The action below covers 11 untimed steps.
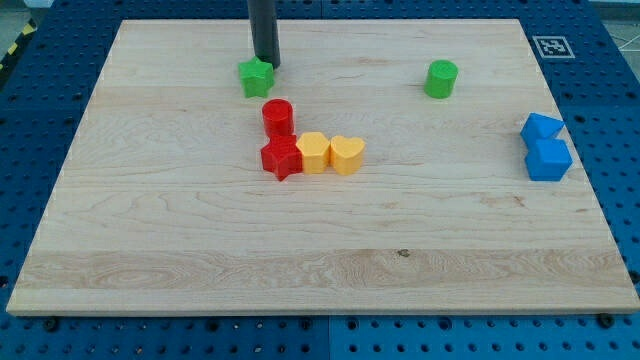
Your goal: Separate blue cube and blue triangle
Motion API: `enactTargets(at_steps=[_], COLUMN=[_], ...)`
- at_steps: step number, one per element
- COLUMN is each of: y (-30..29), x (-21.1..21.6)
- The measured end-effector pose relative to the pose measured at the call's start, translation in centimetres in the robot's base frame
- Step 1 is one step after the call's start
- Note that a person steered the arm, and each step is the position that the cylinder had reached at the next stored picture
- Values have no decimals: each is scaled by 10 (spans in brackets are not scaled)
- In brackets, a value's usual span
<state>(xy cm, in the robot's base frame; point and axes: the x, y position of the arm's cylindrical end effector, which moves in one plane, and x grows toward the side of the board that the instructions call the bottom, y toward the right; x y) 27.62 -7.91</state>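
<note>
The big wooden board holds the blocks. At the view's right edge, the blue cube touches the blue triangle above it; the pair runs up-down. My tip, with no fingers, touches the green star, far away.

High oblique view (whole board)

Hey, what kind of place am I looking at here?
Probably a robotics lab test bench. A pale wooden board lies on a blue perforated metal table, a black-and-white fiducial marker sits at the board's top right corner, and my tip touches a green star-shaped block among small coloured plastic blocks.
</note>
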Motion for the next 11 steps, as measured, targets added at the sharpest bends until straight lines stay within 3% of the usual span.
enactTargets(at_steps=[1, 3, 5, 7, 9, 11], y=[28, 209, 334, 424, 409, 347], x=[-36, -58, 24, 104, 158, 197])
